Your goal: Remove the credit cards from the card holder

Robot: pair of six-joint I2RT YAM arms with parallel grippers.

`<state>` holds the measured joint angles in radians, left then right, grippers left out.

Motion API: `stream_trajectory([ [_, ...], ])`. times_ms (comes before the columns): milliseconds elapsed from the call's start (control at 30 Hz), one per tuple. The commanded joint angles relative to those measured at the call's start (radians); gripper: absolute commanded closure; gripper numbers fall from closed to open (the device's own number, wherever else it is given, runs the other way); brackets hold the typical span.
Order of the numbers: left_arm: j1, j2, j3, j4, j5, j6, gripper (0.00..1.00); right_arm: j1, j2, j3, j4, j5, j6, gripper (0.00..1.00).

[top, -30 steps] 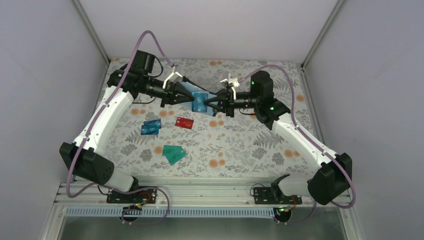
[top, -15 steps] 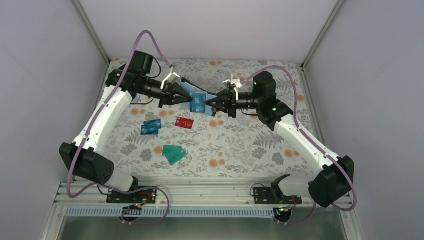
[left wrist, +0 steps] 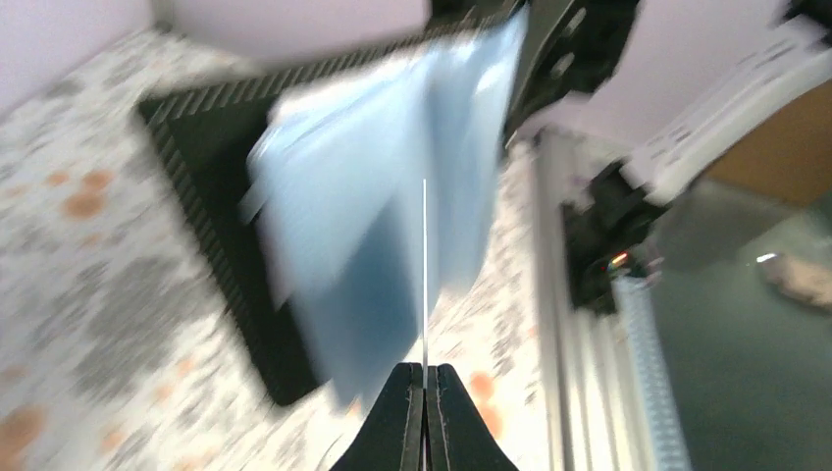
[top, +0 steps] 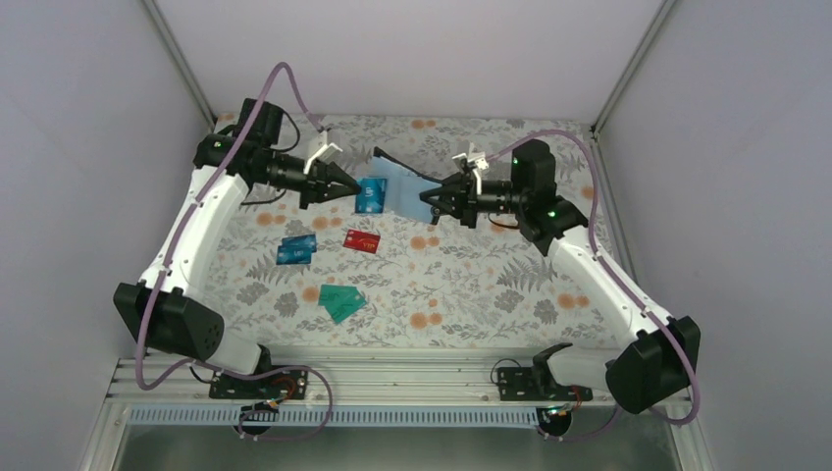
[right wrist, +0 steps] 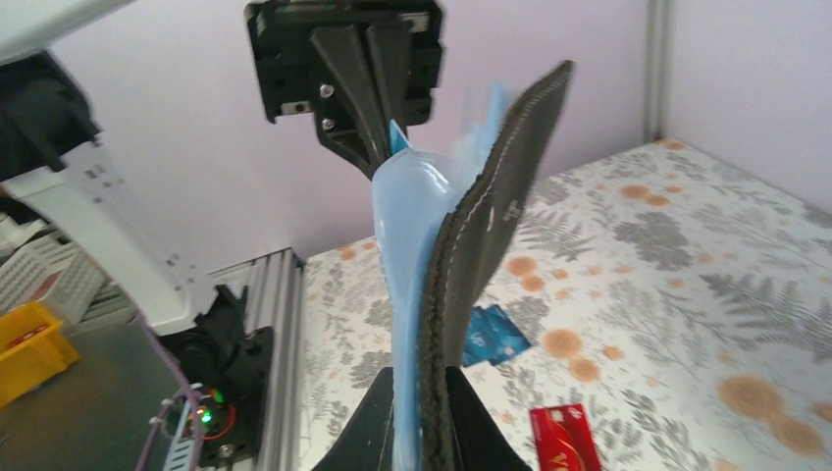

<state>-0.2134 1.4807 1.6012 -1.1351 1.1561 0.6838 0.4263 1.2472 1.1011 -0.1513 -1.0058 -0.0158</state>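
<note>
Legible text: none; small markings on the red card (top: 362, 240) and the blue cards on the table can't be read

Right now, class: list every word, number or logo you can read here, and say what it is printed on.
Red card: pale markings, too blurred to read.
Blue cards on the table: white marks, too small to read.
Lifted blue card: white mark, unreadable.
Wallet: no text visible.

SURFACE: table (top: 471, 285), grey-fern and orange-blossom print, filling the middle of the top view | ON IT, left of centre: red card (top: 362, 240), flat; blue cards (top: 296, 249) near its left, not touching it, overlapping, count unclear; teal-green cards (top: 341, 302) lower in frame, overlapping, apart from the others
</note>
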Motion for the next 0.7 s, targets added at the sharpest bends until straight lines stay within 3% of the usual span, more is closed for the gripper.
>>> stream_trajectory([
  [0,0.038,-0.042,0.009,-0.073,-0.392,0.156,0.98,-0.066,-0.016,-0.014,-0.012,0.052,0.015,0.96],
  [167,0.037,-0.045,-0.129,-0.113,-0.968,0.336,0.98,-0.089,0.031,0.015,-0.072,0.156,0.021,0.96],
  [267,0.035,-0.032,-0.234,-0.111,-1.173,0.441,0.98,-0.090,0.045,0.019,-0.085,0.200,0.025,0.96],
  [433,0.015,0.039,-0.334,-0.068,-1.323,0.502,0.98,-0.090,0.045,0.022,-0.096,0.241,0.029,0.96],
  [667,-0.010,0.220,-0.361,0.002,-1.353,0.520,0.98,-0.091,0.041,0.014,-0.106,0.228,0.045,0.96],
])
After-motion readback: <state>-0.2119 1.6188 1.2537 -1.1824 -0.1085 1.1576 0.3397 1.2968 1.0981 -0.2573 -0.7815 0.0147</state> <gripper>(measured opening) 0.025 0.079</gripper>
